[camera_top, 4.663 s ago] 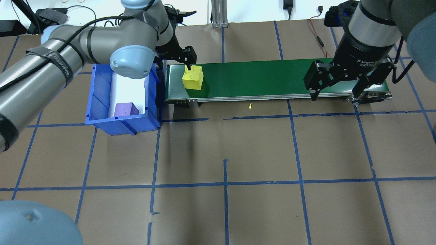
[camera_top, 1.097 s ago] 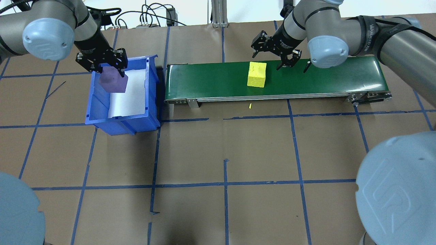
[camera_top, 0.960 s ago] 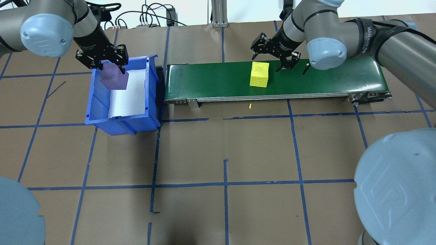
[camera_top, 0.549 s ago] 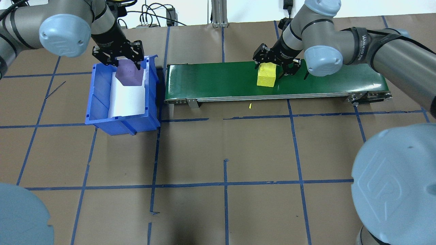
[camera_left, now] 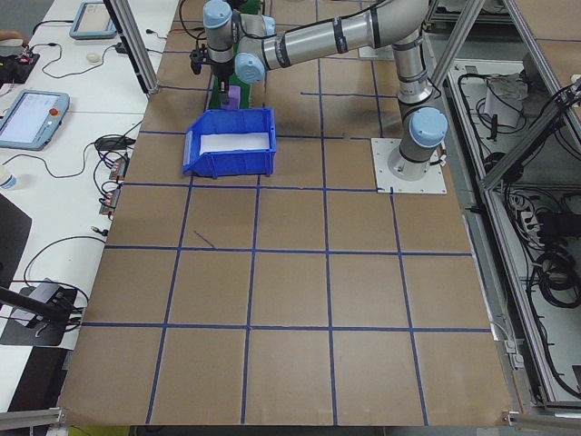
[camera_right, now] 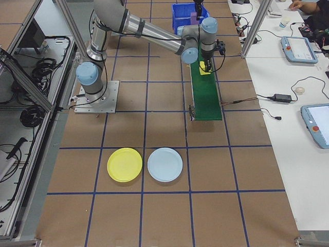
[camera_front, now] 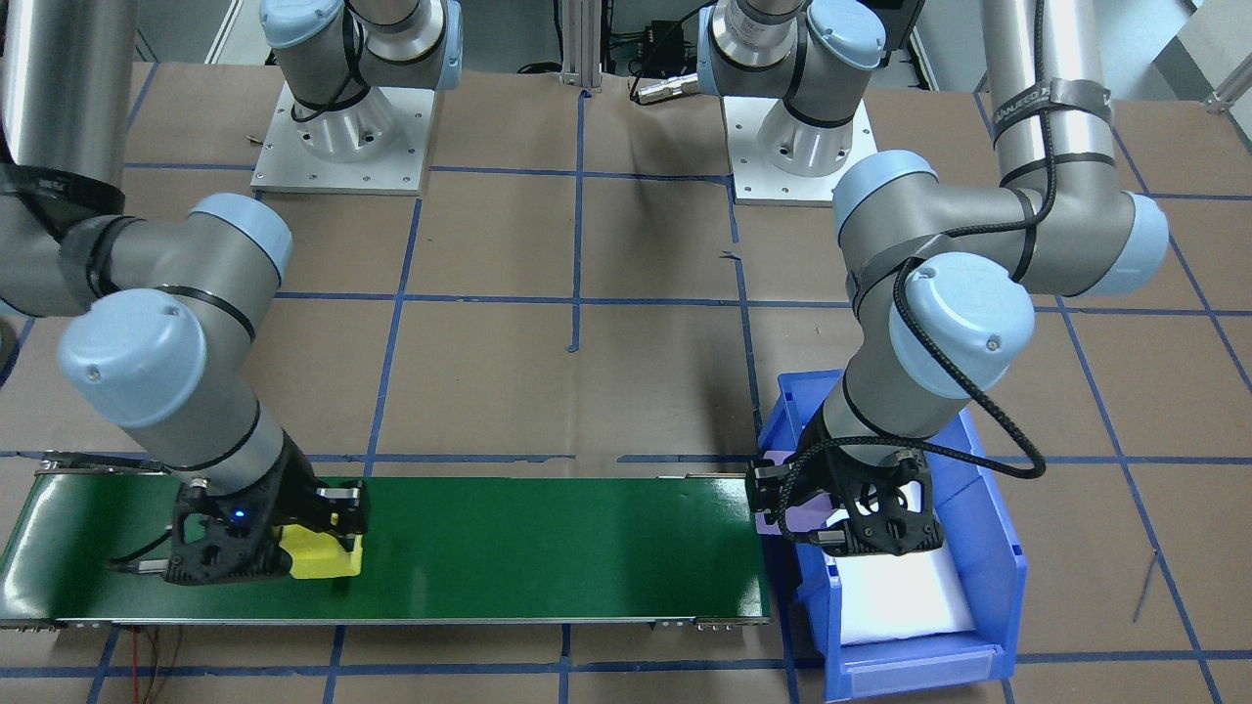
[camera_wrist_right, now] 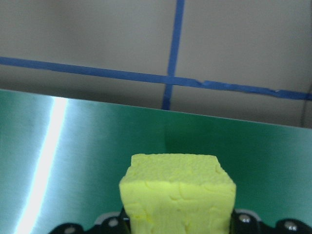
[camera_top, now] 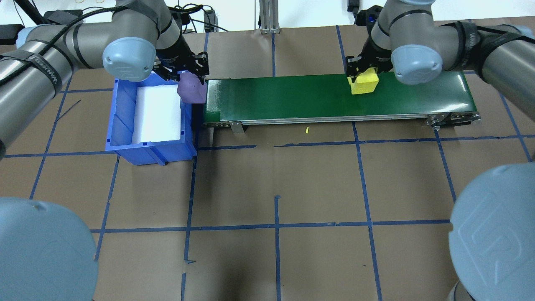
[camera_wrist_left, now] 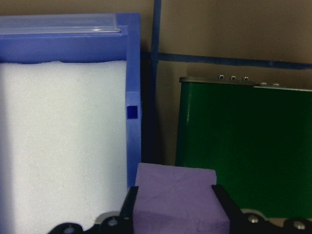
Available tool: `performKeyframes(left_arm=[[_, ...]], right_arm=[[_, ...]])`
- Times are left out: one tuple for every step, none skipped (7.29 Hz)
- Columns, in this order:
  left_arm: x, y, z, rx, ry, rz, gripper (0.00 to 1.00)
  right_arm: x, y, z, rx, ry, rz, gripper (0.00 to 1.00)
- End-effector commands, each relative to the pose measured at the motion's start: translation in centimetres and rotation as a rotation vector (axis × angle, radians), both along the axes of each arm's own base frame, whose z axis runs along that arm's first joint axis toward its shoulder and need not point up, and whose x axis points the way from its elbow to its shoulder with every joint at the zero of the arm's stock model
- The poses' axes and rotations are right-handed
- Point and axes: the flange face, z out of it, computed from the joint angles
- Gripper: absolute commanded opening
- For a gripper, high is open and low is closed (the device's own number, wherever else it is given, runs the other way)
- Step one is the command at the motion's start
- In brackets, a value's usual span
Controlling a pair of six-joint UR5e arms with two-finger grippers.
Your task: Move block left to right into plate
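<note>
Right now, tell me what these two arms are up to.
The left gripper holds a purple block above the gap between the blue bin and the left end of the green conveyor belt. The right gripper is closed on a yellow block at the belt's right part. The yellow plate sits empty on the table beside a light blue plate.

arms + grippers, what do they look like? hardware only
Both arms: silver-grey tubes, pale blue joint caps, on square metal base plates. Black cable strapped with black bands along each; white lettering on one band. Left gripper and right gripper: black two-finger units, the right with a small blue light.
</note>
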Motion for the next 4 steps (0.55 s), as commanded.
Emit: performKeyframes(left_arm=[[-3.4, -0.9, -3.2, -0.026, 0.030, -0.017, 0.28], [-3.7, -0.8, -2.8, -0.042, 0.029, -0.041, 0.29], [-4.4, -0.7, -2.9, -0.040, 0.032, -0.027, 0.30], [-5.1, -0.6, -3.6, -0.029, 0.033, -0.022, 0.32]], right_arm=[[-12.6, 1.9, 4.1, 0.006, 0.216, 0.270, 0.30], [-20.0, 4.3, 4.6, 0.051, 0.234, 0.313, 0.29], [-27.1, 6.8, 4.4, 0.085, 0.244, 0.360, 0.28], [-33.9, 9.7, 3.6, 0.120, 0.245, 0.390, 0.27]])
